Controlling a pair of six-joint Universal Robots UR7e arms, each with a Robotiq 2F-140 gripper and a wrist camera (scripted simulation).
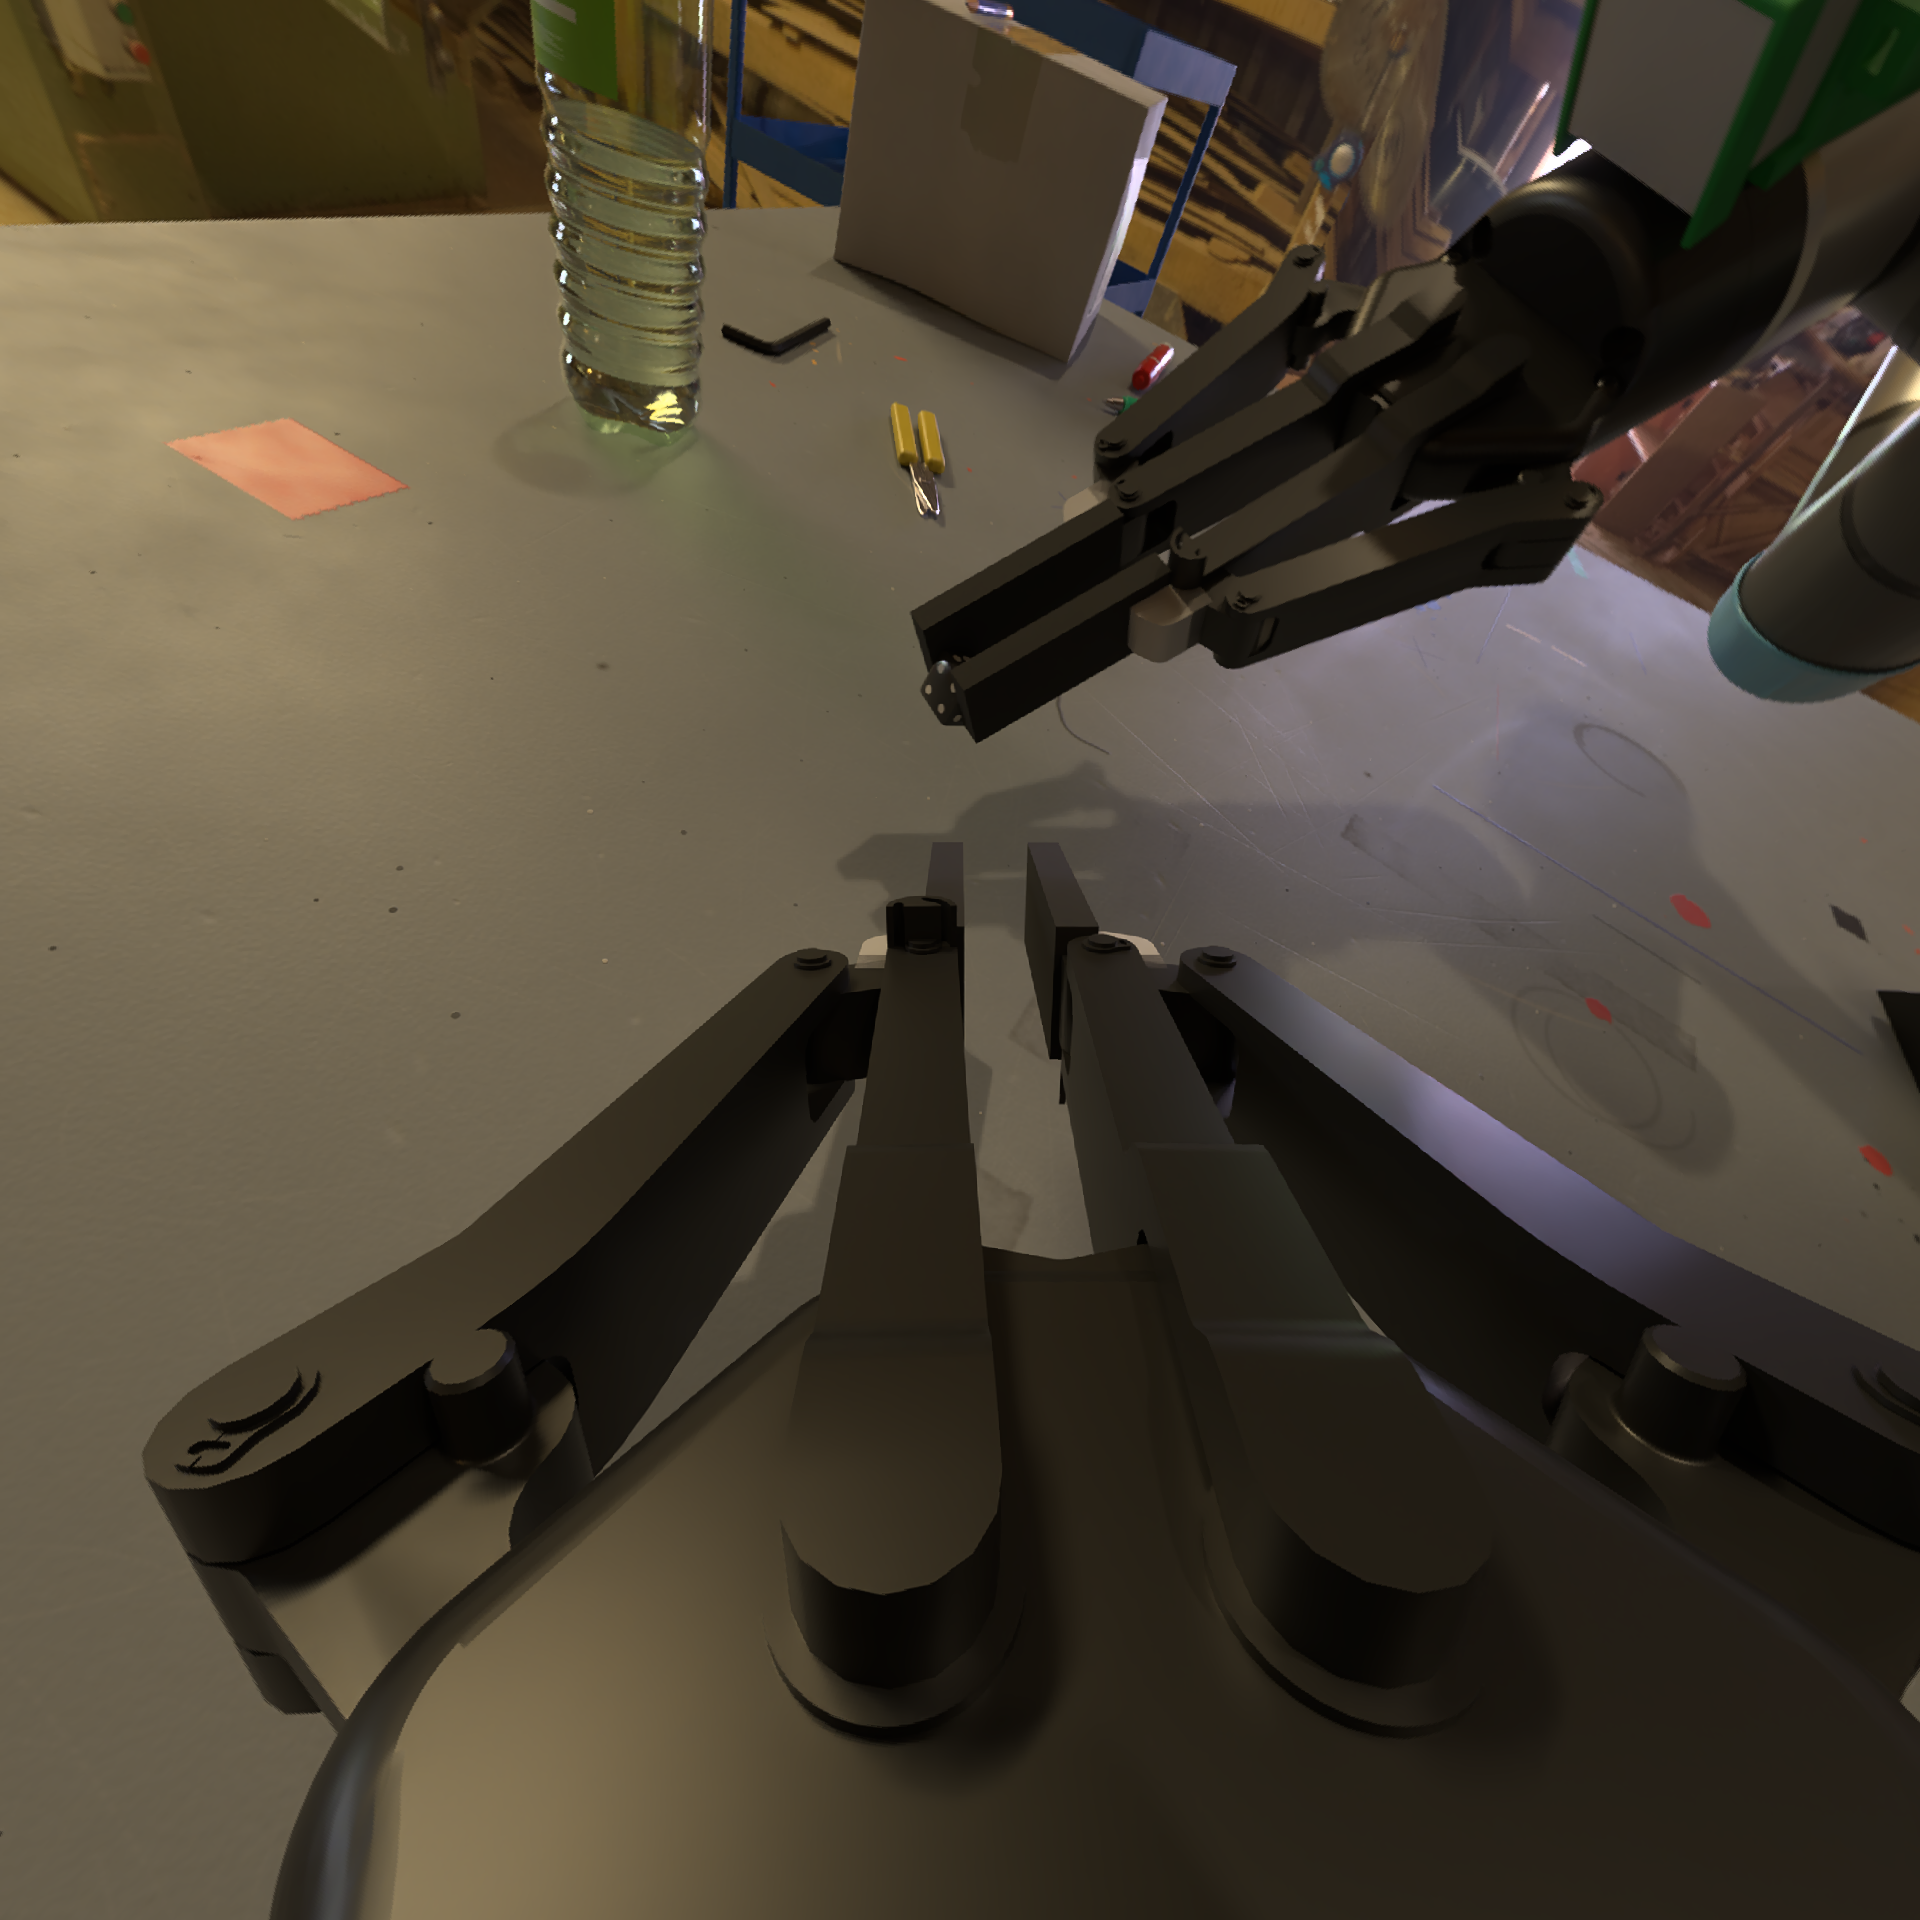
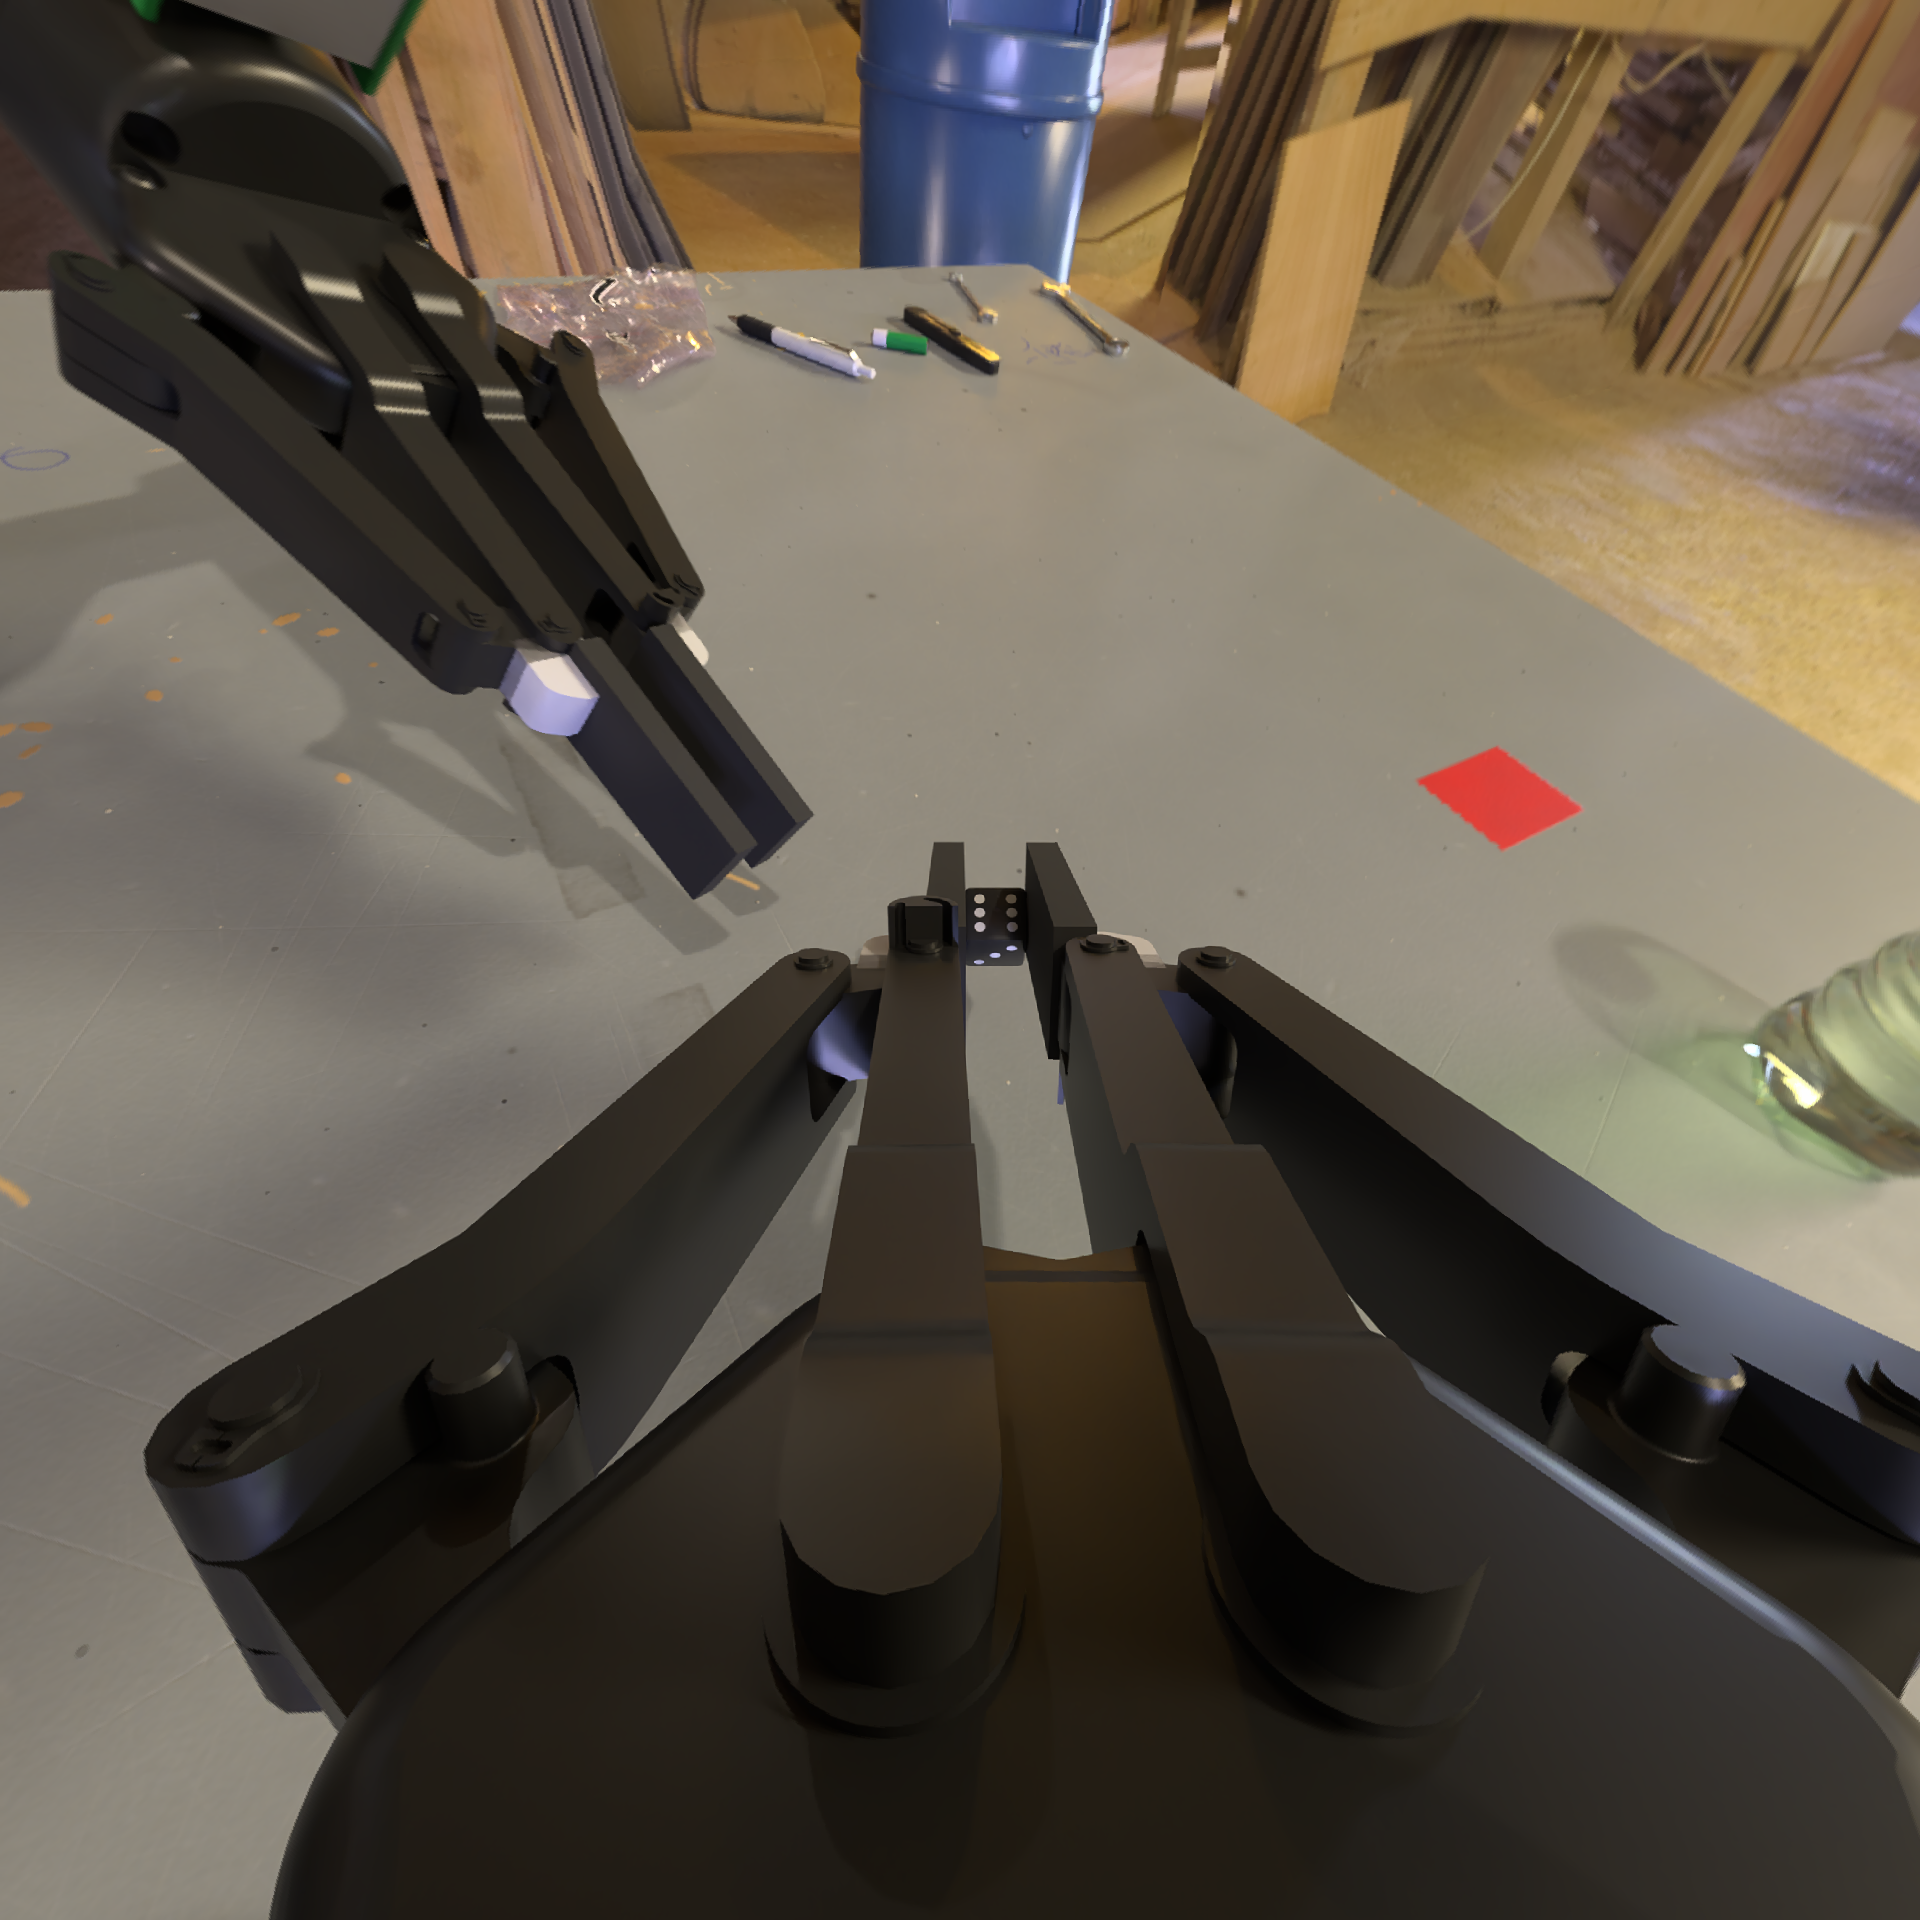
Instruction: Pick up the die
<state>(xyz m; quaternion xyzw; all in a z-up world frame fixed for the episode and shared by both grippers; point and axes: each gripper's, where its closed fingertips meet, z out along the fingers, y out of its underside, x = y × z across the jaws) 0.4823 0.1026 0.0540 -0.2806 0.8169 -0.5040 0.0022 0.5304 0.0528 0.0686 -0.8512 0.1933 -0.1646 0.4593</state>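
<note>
Right gripper (image 2: pixel 995 883) pinches the small black white-pipped die (image 2: pixel 994 926) between its fingertips, clear of the grey table (image 2: pixel 1143 623); keep squeezing squarely, lift slowly. Left gripper (image 1: pixel 992 883) idles nearly closed, empty.

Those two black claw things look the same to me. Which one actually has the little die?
The right tool has it: the black die sits pinched between its fingertips, lifted off the grey table. The left tool has nothing between its tips.

A water bottle (image 1: pixel 627 260) stands on the worktop (image 1: pixel 312 727) near a cardboard box (image 1: pixel 987 177), hex key (image 1: pixel 774 335) and red patch (image 1: pixel 286 464).
</note>
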